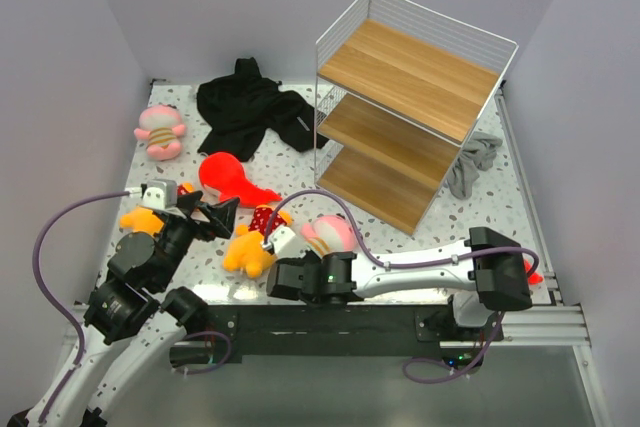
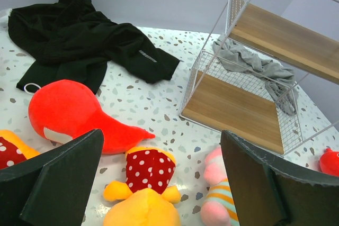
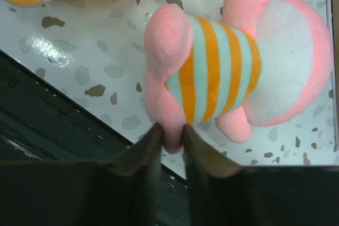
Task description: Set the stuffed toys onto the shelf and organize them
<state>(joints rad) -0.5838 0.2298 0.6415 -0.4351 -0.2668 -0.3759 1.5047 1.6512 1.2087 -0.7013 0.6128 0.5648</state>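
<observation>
Pink striped toy point(image 1: 330, 234) lies flat at the near edge of the tabletop point(image 1: 425, 239), about midway along it. It's near the shelf point(image 1: 405, 67), off its near-left corner.

Orientation:
- Long axis runs roughly along the near edge.
- Head is toward the right edge and slightly far; legs are toward the left edge.
- Striped shirt side is up. We can't tell face from back.

Right gripper point(image 3: 169, 133) is clamped on the tip of one leg. Only a thin bit of plush sits between the pads point(image 3: 151, 144), and the rest of the toy rests on the table.

We read this step as picking this toy for the shelf. Notes:
- The grip looks marginal to us: far out on a soft limb, well off the toy's middle.
- We lift slow and straight up.
- We expect the toy to hang head-down, with its long axis going vertical and some swing.
- We clear the yellow bib toy point(image 1: 250, 242), just beside it on the left, before moving sideways.
- We enter the shelf through the open front, away from the wire sides.
- We lower over the lowest board point(image 1: 375, 187) until the head lands, then release.
- We set it to one side so the other toys fit.

Left gripper point(image 2: 161, 136) has its jaws wide apart and holds nothing, hovering above the yellow bib toy. The arms are close together here. We'd hold the left arm back until the right one is away toward the shelf.
</observation>
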